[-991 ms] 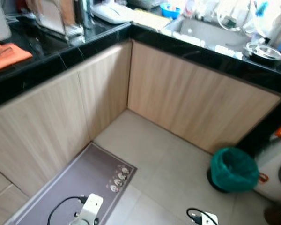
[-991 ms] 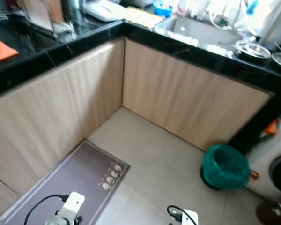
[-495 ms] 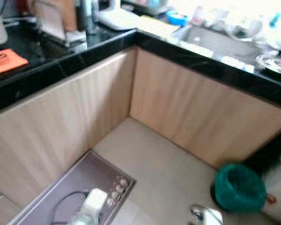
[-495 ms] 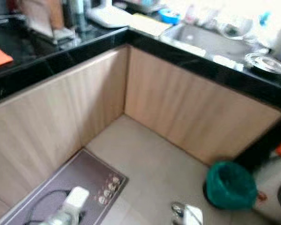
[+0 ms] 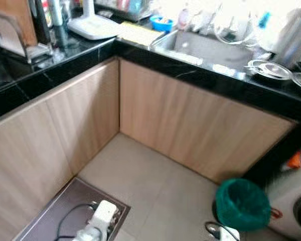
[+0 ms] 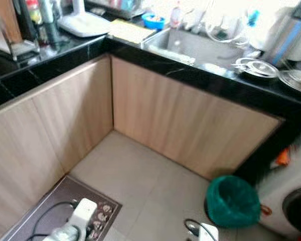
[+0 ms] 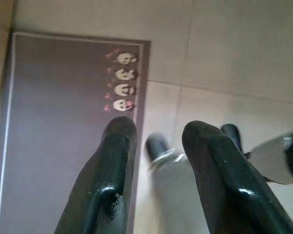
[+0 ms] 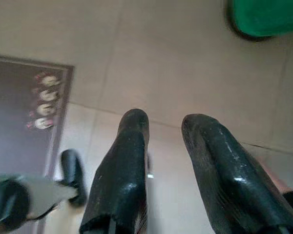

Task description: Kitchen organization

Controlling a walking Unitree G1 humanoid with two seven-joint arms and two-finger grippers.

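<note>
Looking down into the corner, I see the glossy black stone tabletop (image 5: 200, 80) forming an L over pale wood-grain cabinet fronts (image 5: 190, 130). A steel sink (image 6: 190, 45) is set into it, round metal lids (image 6: 253, 65) beside. On smooth beige floor tiles (image 5: 140, 175) sit a green-lined bin (image 5: 242, 205) and a grey mat (image 7: 58, 136). Left claw (image 7: 158, 134) and right claw (image 8: 166, 122) hang empty, fingers slightly parted, over open floor.
</note>
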